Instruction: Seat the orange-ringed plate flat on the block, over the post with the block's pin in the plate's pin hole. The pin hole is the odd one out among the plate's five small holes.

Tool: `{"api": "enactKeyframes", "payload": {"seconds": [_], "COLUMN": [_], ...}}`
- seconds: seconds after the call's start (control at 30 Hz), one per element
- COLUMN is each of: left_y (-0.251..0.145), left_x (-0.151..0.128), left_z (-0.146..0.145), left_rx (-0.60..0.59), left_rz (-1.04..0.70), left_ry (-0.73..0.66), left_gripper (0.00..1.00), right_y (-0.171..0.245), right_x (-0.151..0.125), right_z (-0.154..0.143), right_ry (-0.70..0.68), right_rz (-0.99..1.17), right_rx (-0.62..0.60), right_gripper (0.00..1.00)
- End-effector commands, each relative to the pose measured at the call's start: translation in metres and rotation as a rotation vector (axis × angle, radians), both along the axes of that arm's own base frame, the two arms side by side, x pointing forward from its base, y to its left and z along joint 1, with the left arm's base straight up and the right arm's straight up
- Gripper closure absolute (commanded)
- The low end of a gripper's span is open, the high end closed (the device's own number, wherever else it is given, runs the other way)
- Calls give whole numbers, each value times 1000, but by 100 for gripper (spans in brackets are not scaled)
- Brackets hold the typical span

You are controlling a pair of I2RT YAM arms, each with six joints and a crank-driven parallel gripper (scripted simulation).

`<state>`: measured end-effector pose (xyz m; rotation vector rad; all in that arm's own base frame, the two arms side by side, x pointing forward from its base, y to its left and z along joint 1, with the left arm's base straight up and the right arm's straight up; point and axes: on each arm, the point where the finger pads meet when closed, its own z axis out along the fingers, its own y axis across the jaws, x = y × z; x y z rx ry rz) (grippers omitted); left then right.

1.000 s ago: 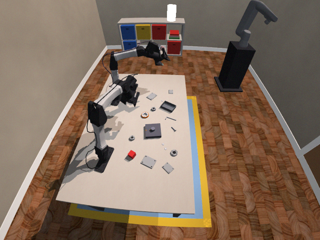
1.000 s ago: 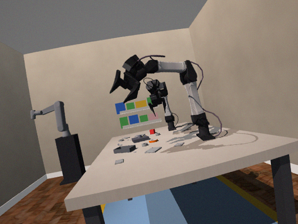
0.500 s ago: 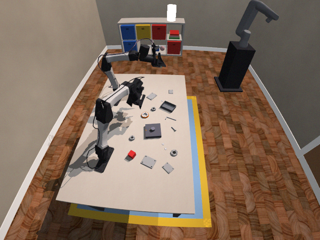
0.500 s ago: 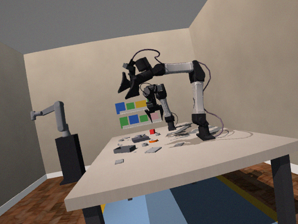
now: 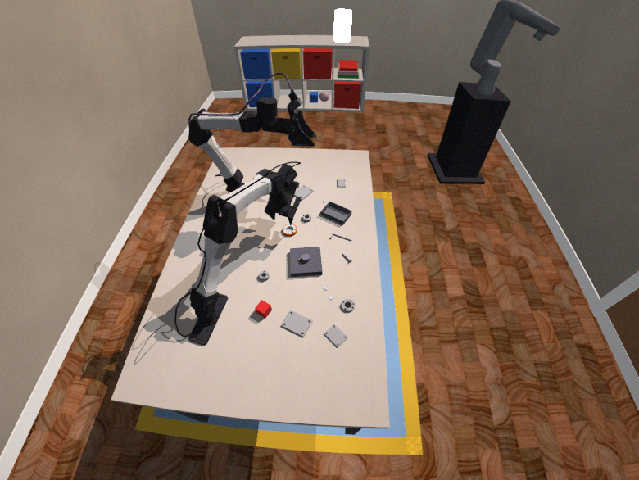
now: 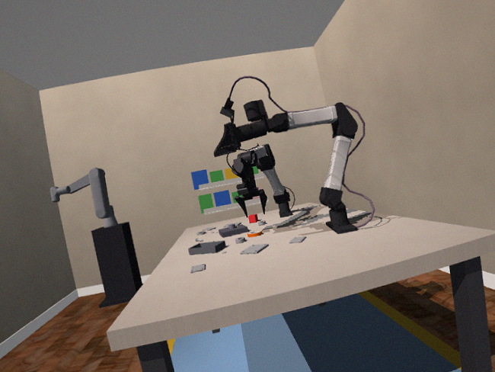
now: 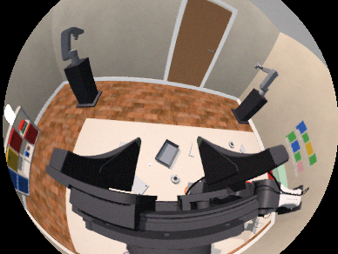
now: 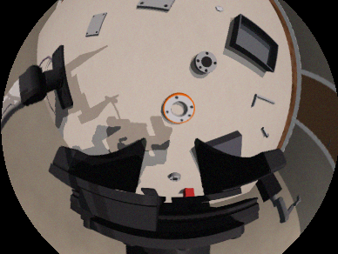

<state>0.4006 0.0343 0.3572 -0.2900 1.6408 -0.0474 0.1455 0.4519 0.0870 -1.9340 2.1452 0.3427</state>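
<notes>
The orange-ringed plate [image 5: 285, 232] [image 6: 254, 234] [image 8: 173, 118] lies flat on the table, its holes up; a sliver of it [image 7: 186, 190] shows in the left wrist view. The dark block [image 5: 313, 269] [image 6: 233, 231] [image 8: 233, 145] lies beyond it, its round post [image 5: 305, 256] bare; small gold marks show beside the post. In the right wrist view a finger partly covers the block. My right gripper [image 6: 255, 215] [image 8: 170, 139] is open and empty, pointing down above the table near the plate. My left gripper [image 6: 216, 154] [image 7: 169, 138] is open and empty, raised high, away from the plate.
A silver flanged part [image 5: 305, 217] [image 8: 212, 66] lies close to the plate, and a dark tray [image 5: 335, 213] [image 8: 254, 43] beyond it. A hex key [image 5: 341, 237], a bolt [image 5: 346, 258], a red cube [image 5: 263, 308] and several flat grey plates lie around.
</notes>
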Motion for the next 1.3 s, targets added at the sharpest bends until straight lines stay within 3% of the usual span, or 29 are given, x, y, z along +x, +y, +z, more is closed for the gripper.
{"api": "enactKeyframes", "payload": {"seconds": [0.0,0.13,0.23,0.4,0.43,0.73,0.77,0.83,0.87,0.9,1.27], "left_y": [-24,-33,-42,-41,-41,-38,-38,-38,-38,-38,-38], "left_x": [-10,-16,-22,-22,-24,-24,-24,-24,-24,-24,-24], "left_z": [13,12,10,-10,0,-1,-1,-1,-1,-1,-1], "left_rx": [205,247,271,208,209,210,211,211,211,211,211], "left_rz": [-137,-168,-195,-179,-176,-168,-168,-168,-168,-168,-168], "left_ry": [-104,-121,-131,-64,-86,-83,-83,-83,-83,-83,-83], "left_gripper": [0,0,0,0,0,0,0,0,0,0,0], "right_y": [13,19,15,3,2,7,10,5,11,8,14], "right_x": [20,11,28,22,19,17,12,19,15,10,10], "right_z": [-9,-12,-22,-34,-37,-29,-12,-40,-12,-45,-59], "right_ry": [-40,-37,-41,-8,-5,-15,-41,-20,-30,-10,-18], "right_rz": [-17,4,-30,-33,-30,-23,-9,-26,-16,-16,-18], "right_rx": [13,16,-1,-53,-62,-34,4,-54,5,-50,-47], "right_gripper": [14,14,14,14,14,14,14,14,14,14,14]}}
